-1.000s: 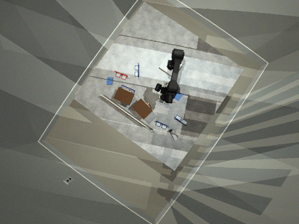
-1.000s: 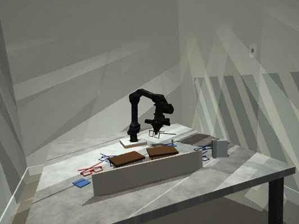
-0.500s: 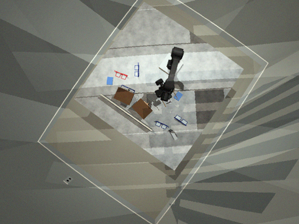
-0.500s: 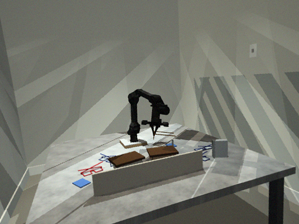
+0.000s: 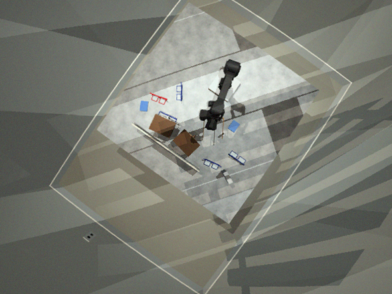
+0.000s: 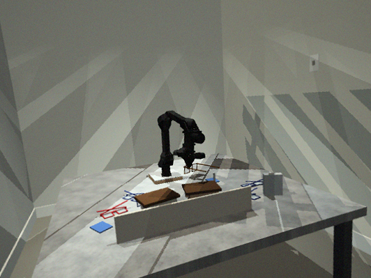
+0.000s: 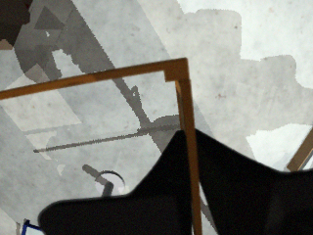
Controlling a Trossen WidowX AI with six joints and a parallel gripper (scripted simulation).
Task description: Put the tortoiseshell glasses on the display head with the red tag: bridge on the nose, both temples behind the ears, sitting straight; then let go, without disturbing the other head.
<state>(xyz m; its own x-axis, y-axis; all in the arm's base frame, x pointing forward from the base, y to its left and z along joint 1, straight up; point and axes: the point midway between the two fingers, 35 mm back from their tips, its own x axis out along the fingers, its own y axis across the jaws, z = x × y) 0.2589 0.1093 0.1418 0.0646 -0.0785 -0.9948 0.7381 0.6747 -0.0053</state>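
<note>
My gripper (image 5: 210, 128) (image 6: 189, 167) (image 7: 186, 136) is shut on the tortoiseshell glasses (image 5: 223, 129) (image 6: 207, 165) (image 7: 98, 76) and holds them above the table. In the wrist view one thin orange-brown bar passes between the fingertips and joins a long bar at a corner. In the exterior view the rims hang just below the fingertips and the temples reach to the right. Two display heads show mainly as brown slanted tops, one head (image 5: 163, 125) (image 6: 157, 197) and the other head (image 5: 186, 143) (image 6: 202, 188). I cannot make out the red tag or their faces.
A long pale panel (image 5: 165, 146) (image 6: 185, 214) stands along the heads. Red glasses (image 5: 158, 97), several blue glasses (image 5: 181, 92), blue squares (image 5: 144, 106) (image 5: 233, 126) and a grey block (image 5: 227, 177) (image 6: 272, 184) are around. A small peg (image 7: 90, 171) stands below the gripper.
</note>
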